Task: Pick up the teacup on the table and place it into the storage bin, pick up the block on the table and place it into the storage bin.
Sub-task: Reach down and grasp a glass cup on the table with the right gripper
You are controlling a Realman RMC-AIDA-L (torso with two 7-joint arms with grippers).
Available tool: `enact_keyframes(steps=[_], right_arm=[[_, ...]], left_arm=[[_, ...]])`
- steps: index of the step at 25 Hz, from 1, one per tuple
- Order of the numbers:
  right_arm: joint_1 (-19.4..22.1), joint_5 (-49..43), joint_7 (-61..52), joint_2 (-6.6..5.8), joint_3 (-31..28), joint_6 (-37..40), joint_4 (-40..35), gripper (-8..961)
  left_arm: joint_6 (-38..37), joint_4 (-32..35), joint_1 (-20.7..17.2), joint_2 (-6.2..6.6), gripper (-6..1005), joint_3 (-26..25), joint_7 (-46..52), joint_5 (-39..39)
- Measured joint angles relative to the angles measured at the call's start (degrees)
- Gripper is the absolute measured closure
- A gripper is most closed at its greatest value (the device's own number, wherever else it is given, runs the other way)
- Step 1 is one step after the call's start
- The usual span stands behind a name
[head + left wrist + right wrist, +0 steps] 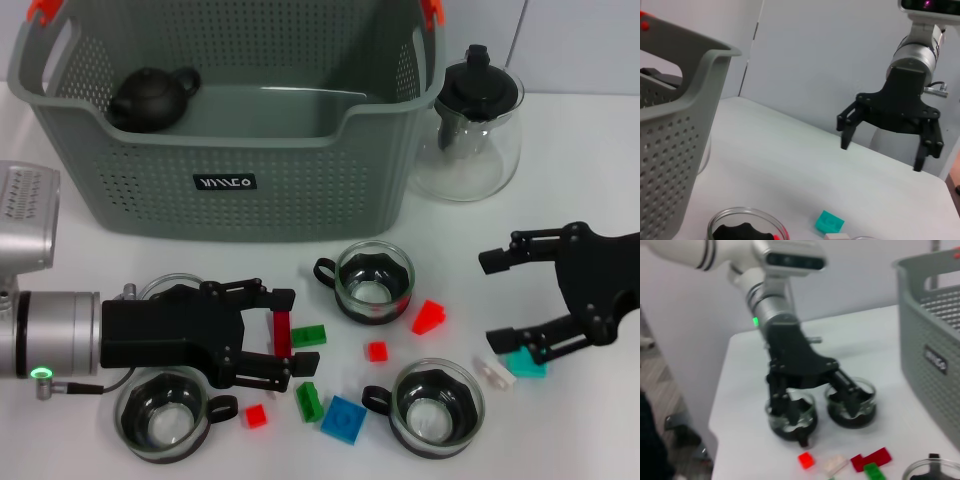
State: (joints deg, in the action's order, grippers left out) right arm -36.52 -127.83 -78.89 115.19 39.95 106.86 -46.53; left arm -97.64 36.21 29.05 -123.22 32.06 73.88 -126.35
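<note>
Four glass teacups with dark inserts are seen on the white table [90, 250] in the head view: one partly hidden behind the left gripper [283, 345], one at the near left [163, 414], one in the middle [374, 282] just before the storage bin [230, 170], and one at the near right [436, 406]. Small blocks are scattered among them: a dark red block [282, 332] lies between the left gripper's fingertips, though contact cannot be judged; a green block [308, 336] sits just beside it, a second green block [307, 401] and a blue block [343, 417] nearer the front, and small red blocks at [257, 416], [377, 351] and [430, 317]. A teal block [524, 363] and a white block [494, 371] are found under the right gripper [493, 299]. The left gripper is held low over the table with its jaws spread and nothing clearly grasped. The right gripper is held above the table at the right, its jaws wide apart and empty. Inside the storage bin, a dark clay teapot [152, 98] is seen at the back left corner. A glass teapot [470, 125] with a black lid stands on the table beside the bin's right end.
</note>
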Motion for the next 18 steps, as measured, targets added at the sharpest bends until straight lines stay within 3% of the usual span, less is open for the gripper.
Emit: enact_keyframes(steps=[5, 12, 18], right_arm=[[0.0, -1.44, -0.45, 1.34, 3.46, 3.95, -6.74, 32], [-0.46, -5.91, -3.29, 4.42, 12.92, 6.18, -15.99, 36], [-3.05, -9.28, -10.22, 4.91, 22.78, 5.36, -17.59, 40]], left_arm=[[0.09, -0.07, -0.28, -0.21, 76, -0.15, -0.54, 0.12], [0.31, -0.36, -0.44, -0.72, 78, -0.18, -0.64, 0.56], [0.67, -1.18, -0.56, -0.79, 78, -0.27, -0.3, 1.6]])
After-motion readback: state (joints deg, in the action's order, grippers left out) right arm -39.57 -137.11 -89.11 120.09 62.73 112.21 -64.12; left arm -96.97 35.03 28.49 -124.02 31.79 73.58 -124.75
